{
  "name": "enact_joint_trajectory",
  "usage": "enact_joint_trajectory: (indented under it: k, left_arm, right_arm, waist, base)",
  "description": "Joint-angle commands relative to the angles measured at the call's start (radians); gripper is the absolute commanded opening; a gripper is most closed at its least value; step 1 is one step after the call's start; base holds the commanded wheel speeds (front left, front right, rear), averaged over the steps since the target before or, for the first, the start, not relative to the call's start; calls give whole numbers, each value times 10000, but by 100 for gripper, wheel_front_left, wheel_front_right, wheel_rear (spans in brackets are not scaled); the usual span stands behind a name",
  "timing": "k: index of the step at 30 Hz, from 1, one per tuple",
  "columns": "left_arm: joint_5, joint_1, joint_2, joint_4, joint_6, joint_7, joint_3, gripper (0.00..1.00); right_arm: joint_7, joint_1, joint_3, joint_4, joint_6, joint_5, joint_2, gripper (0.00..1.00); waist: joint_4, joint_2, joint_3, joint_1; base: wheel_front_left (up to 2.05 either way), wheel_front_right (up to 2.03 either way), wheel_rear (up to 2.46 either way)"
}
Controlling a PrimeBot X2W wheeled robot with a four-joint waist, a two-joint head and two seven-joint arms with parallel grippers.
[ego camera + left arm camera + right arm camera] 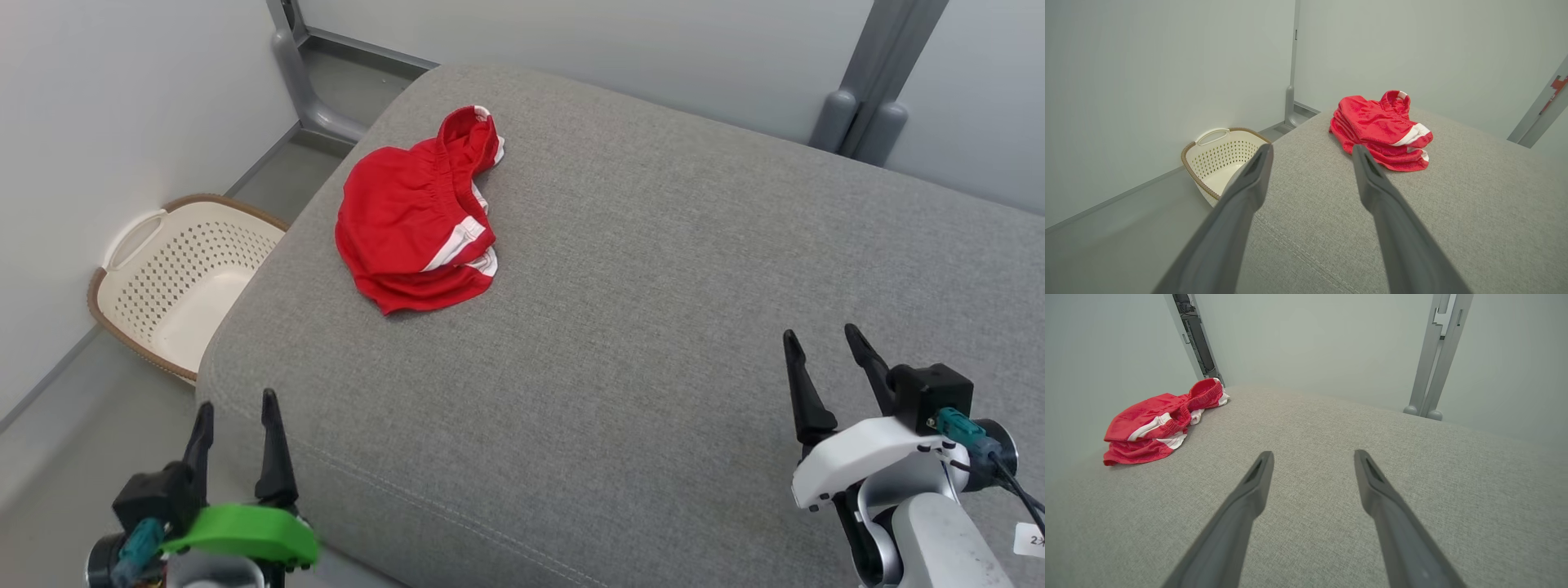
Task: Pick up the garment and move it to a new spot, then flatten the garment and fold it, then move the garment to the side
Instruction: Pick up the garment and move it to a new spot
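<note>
The garment (416, 212), red shorts with white trim, lies bunched at the far left of a grey cushioned surface (653, 286). It also shows ahead in the left wrist view (1380, 126) and far to the left in the right wrist view (1159, 422). My left gripper (237, 404) stands open at the near left corner, well short of the garment, with nothing between its fingers. My right gripper (820, 335) is open over the near right of the surface, far from the garment and holding nothing.
A cream perforated laundry basket (175, 278) sits on the floor left of the surface, against a pale wall; it appears in the left wrist view (1224, 157) too. Grey metal posts (873, 90) stand behind the surface. The cushion's left edge drops to the floor.
</note>
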Motion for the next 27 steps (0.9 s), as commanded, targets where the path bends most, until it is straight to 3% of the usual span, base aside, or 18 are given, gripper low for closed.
enact_joint_trajectory:
  k: [1, 4, 11, 22, 27]
  left_arm:
    - [-159, -615, 29, 464, -128, 4, -58, 100]
    - [-581, -2119, 22, 2251, -329, 343, -260, 100]
    - [-1697, -4499, 318, 4392, -622, 989, 106, 100]
    - [-2961, -6805, 1746, 6522, -662, 2590, 1109, 100]
    - [-3048, -7103, 2389, 7069, -304, 3070, 1293, 100]
  right_arm:
    - [91, 147, 30, -181, -12, -8, -54, 100]
    - [403, 163, 123, -684, -13, -108, -264, 100]
    - [1059, -358, 659, -1886, -13, -201, -520, 100]
    - [1311, -952, 890, -3116, -13, -138, -691, 100]
    - [1237, -1012, 929, -3398, -13, -176, -646, 100]
  waist:
    - [-137, 0, 134, 0]
    - [-582, 0, 573, 0]
    - [-2015, 0, 1907, 0]
    - [-4406, 0, 4015, 0]
    - [-5066, 0, 4496, 0]
  base:
    - [0, 0, 0]
    - [0, 0, 0]
    - [0, 0, 0]
    - [0, 0, 0]
    - [0, 0, 0]
